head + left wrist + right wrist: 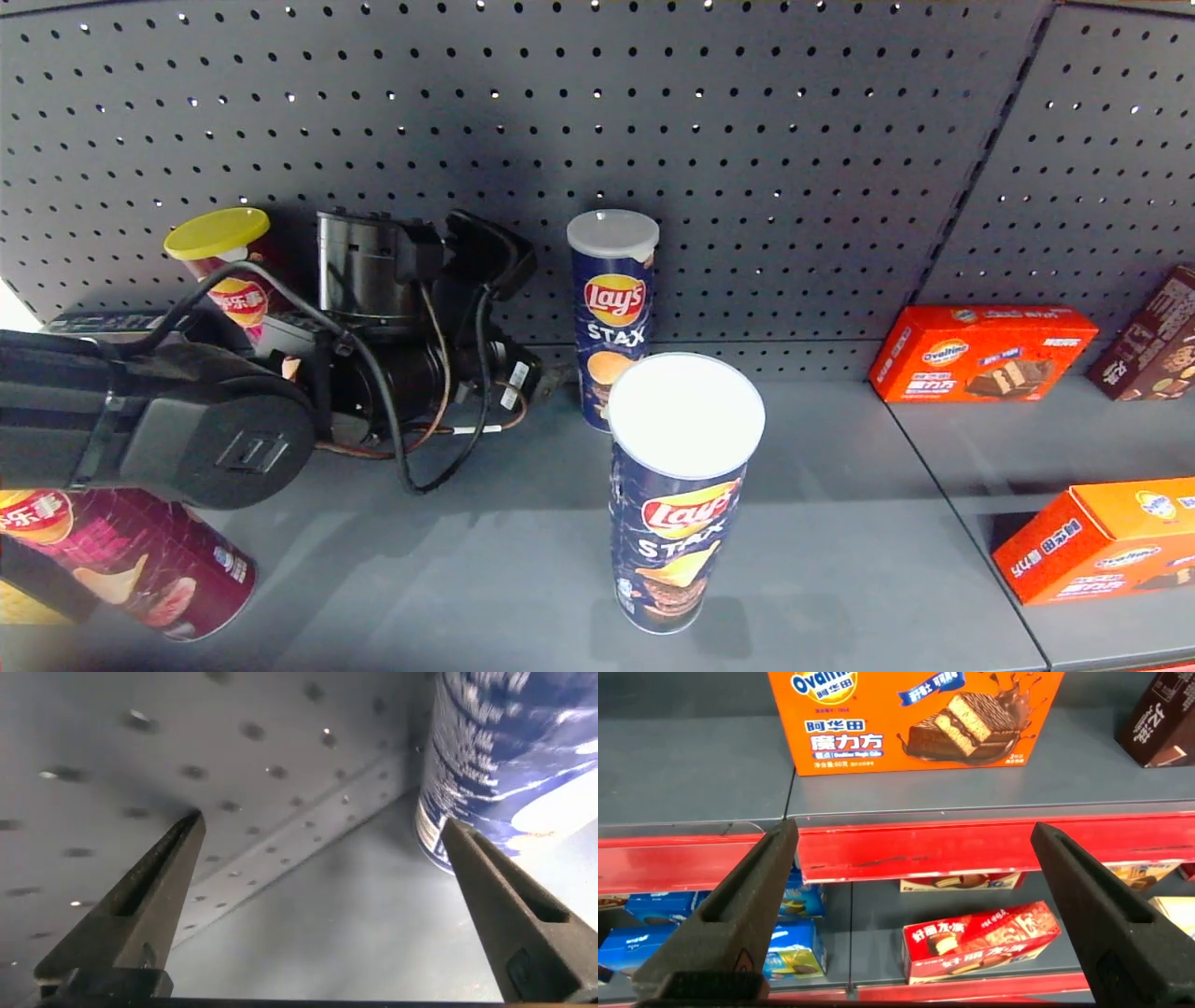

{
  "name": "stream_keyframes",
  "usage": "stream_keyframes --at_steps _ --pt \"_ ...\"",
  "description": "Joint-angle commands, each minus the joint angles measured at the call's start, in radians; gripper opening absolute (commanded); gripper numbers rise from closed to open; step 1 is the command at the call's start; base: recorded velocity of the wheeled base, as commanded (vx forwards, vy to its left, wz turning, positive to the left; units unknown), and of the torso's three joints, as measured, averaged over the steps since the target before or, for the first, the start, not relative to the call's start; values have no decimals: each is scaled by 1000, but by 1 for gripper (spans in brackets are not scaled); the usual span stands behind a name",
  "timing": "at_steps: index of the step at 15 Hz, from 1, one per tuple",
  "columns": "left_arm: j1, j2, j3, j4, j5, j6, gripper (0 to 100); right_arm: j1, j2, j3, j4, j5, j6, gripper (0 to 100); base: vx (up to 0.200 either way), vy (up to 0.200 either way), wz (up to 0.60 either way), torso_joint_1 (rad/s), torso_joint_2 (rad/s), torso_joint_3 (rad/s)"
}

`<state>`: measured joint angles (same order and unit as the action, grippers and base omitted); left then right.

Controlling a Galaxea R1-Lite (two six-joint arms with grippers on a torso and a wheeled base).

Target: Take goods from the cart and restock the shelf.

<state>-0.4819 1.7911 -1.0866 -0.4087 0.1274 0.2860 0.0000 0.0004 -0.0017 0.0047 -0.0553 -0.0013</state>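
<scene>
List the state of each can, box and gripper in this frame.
front blue can: upright, lid on
back blue can: upright, lid on
yellow-lidded red can: standing, lid on
near red can: standing upright
back orange box: flat, closed
front orange box: flat, closed
left gripper: open, empty
right gripper: open, empty

My left arm [159, 420] lies low and almost flat, to the left of the back blue can [611, 317]. My left gripper [322, 821] is spread wide and holds nothing, one finger tip just beside that can. My right gripper [913, 829] is spread wide too.
</scene>
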Motion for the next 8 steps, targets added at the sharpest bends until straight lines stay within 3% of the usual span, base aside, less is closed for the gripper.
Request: stream_keyframes --at_steps 1,4,8 --pt "-3 -102 48 5 0 2 100 0 0 0 0 0 0 100 0 0 0 0 0 0" --pt "-26 -266 223 7 -11 -10 100 0 0 0 0 0 0 100 0 0 0 0 0 0" --pt "-126 -438 350 -5 -12 -85 100 0 0 0 0 0 0 100 0 0 0 0 0 0"
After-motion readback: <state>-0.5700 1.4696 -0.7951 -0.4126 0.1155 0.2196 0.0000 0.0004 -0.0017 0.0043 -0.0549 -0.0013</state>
